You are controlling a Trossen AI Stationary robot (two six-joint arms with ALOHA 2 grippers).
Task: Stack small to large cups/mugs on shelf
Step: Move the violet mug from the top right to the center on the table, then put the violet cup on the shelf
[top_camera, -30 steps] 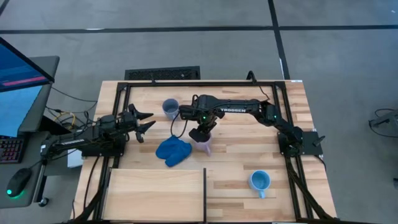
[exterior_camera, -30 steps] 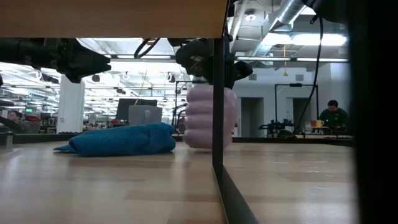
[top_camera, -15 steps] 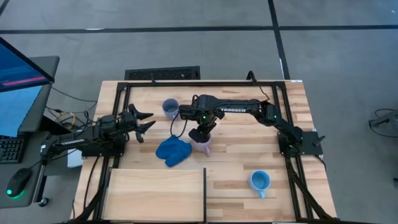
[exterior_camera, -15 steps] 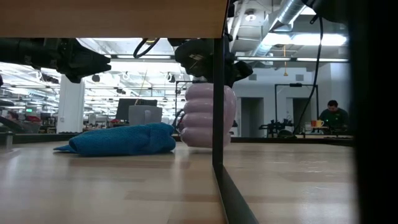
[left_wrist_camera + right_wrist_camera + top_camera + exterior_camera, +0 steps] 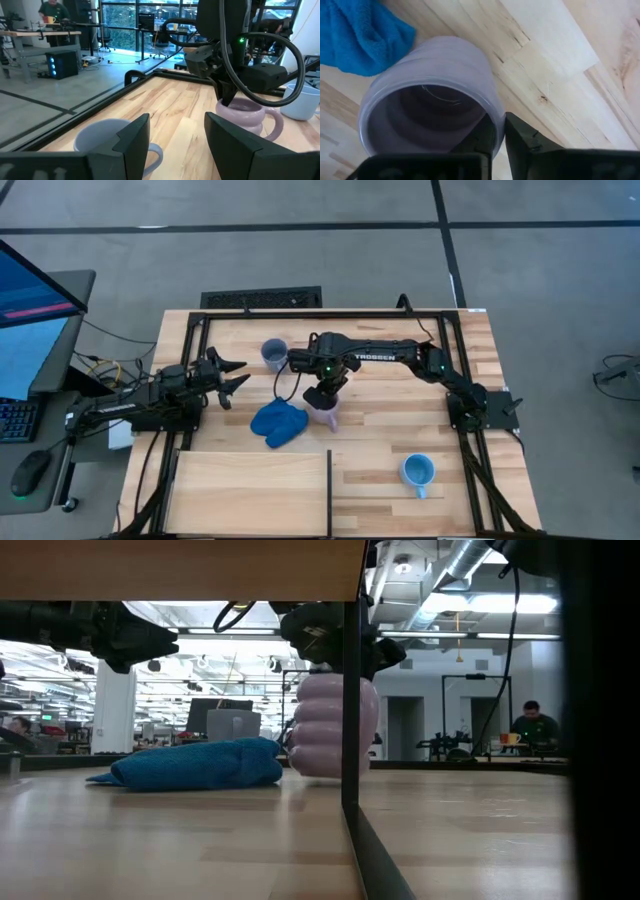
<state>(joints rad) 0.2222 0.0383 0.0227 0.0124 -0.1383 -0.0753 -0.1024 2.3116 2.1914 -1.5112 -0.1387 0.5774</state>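
High view: overhead, straight down, far enough to take in the whole table (image 5: 400, 395) and both arms. Low view: at tabletop height, level across into the room, lilac mug (image 5: 330, 725) mid-distance. Left wrist view: forward past its own fingers (image 5: 132, 137), lilac mug ahead. Right wrist view: very close, looking down into that mug past its pinching fingers (image 5: 517, 135). All four share the lilac mug.

Bright even overhead light; soft shadows; wrist foregrounds blurred.
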